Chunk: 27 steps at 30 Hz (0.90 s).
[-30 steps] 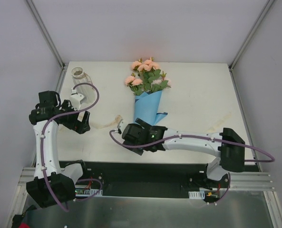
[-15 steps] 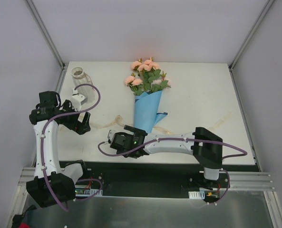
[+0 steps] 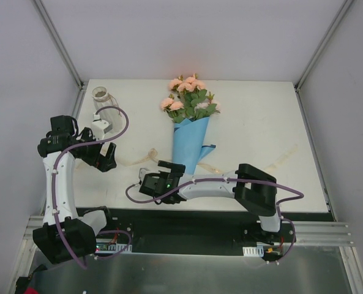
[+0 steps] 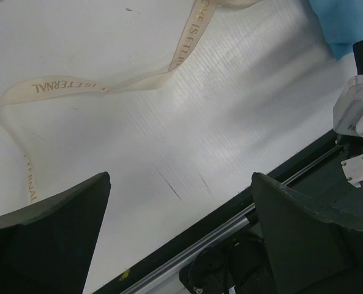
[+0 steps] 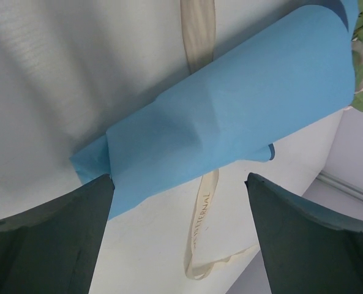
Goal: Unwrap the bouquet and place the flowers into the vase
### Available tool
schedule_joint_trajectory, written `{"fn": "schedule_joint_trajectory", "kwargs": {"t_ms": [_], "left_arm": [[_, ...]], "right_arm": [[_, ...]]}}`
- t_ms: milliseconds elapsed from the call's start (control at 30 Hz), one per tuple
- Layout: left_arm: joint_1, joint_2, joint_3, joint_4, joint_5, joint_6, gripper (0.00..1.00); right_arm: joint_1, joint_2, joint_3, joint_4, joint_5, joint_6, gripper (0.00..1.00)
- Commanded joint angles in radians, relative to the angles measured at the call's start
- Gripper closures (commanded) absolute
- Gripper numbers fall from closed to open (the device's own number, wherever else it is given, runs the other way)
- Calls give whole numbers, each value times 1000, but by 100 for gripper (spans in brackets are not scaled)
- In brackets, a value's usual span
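Note:
The bouquet lies mid-table with its blue paper cone [image 3: 190, 139] still round the stems and its narrow end toward me. The flowers [image 3: 187, 97], peach-pink with green leaves, stick out at the far end. A cream ribbon [image 3: 137, 160] trails loose on the table under the cone's tip. My right gripper [image 3: 158, 173] is open just left of that tip. In the right wrist view the cone [image 5: 230, 110] and ribbon [image 5: 201, 211] lie between and beyond its fingers, the gripper [image 5: 180, 179] holding nothing. The white vase [image 3: 101, 97] stands far left. My left gripper [image 3: 109, 158] hangs open in front of the vase, empty [image 4: 180, 180].
The table's black front edge and rail [image 4: 273, 184] run nearer me than my left gripper. The ribbon [image 4: 77, 86] curls across the table ahead of it. Another cream strip [image 3: 285, 158] lies at the right. A purple cable [image 3: 117, 119] loops in front of the vase.
My right arm has folded in, lowering and turning its open gripper near the cone's tip. The left arm barely moved.

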Motion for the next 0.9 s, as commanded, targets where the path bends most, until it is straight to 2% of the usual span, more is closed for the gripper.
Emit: {"fn": "schedule_joint_trajectory", "kwargs": {"t_ms": [0, 67, 133, 567, 667, 767, 867], "left_arm": [[2, 1, 36, -19, 41, 5, 1], [2, -2, 33, -17, 40, 5, 1], [2, -10, 35, -19, 35, 5, 1], [2, -56, 32, -33, 29, 34, 1], [2, -70, 24, -34, 32, 42, 1], [0, -80, 19, -34, 32, 42, 1], [2, -99, 12, -34, 25, 51, 1]], "right_arm": [[9, 12, 8, 35, 110, -36, 9], [17, 13, 2, 50, 136, -46, 14], [20, 28, 4, 55, 155, -50, 14], [35, 122, 22, 26, 190, -49, 11], [34, 124, 20, 42, 228, -49, 16], [34, 110, 17, 75, 264, -55, 27], [34, 73, 14, 110, 291, -47, 49]]}}
